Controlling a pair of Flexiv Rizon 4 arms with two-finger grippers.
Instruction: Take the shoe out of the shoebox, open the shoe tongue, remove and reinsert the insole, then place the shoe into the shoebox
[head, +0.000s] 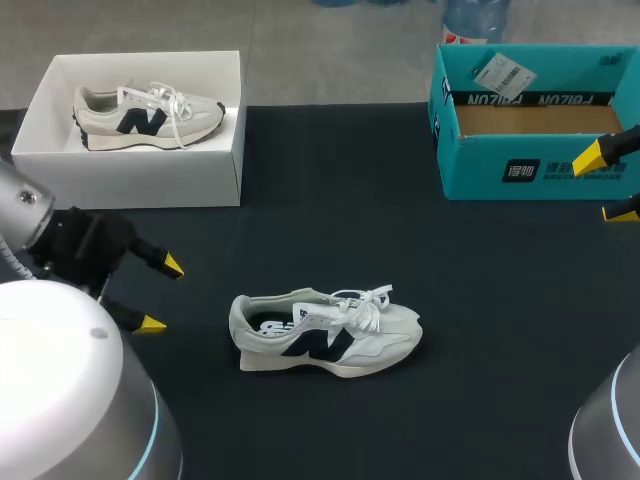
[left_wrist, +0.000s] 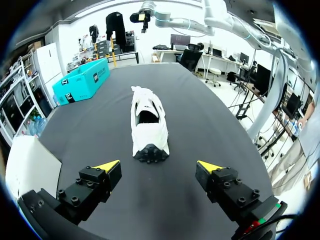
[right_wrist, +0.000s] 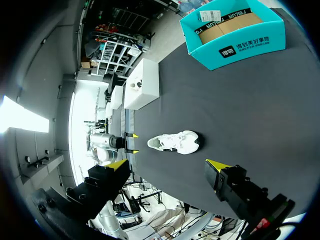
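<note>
1. The black table (head: 330, 180) carries two open boxes at its far side, well apart from each other.
2. The white box (head: 60, 165) stands at the far left with a second shoe (head: 148, 116) sitting inside it on its sole; the teal box (head: 480, 165) stands at the far right, and only its cardboard floor shows inside.
3. The shoe (head: 325, 332) lies out on the cloth near the middle of the table, upright on its sole, well clear of both boxes. Its heel (left_wrist: 150, 152) points at the left arm and its toe toward the right.
4. The left gripper (head: 162, 295) hovers just behind the heel, fingers spread and holding nothing; the shoe sits centred ahead of them in the left wrist view.
5. The right gripper (head: 605, 186) hangs in front of the teal box, far from the shoe, its fingers likewise released and empty.
6. The laces (head: 368, 300) lie loose over the tongue (left_wrist: 145, 103). With the shoe out, opening the tongue looks like the step in hand. It would likely go best with the left gripper pinning the heel so the shoe cannot slide, while the right comes in over the toe and pinches the tongue's top edge, not a lace loop.
</note>
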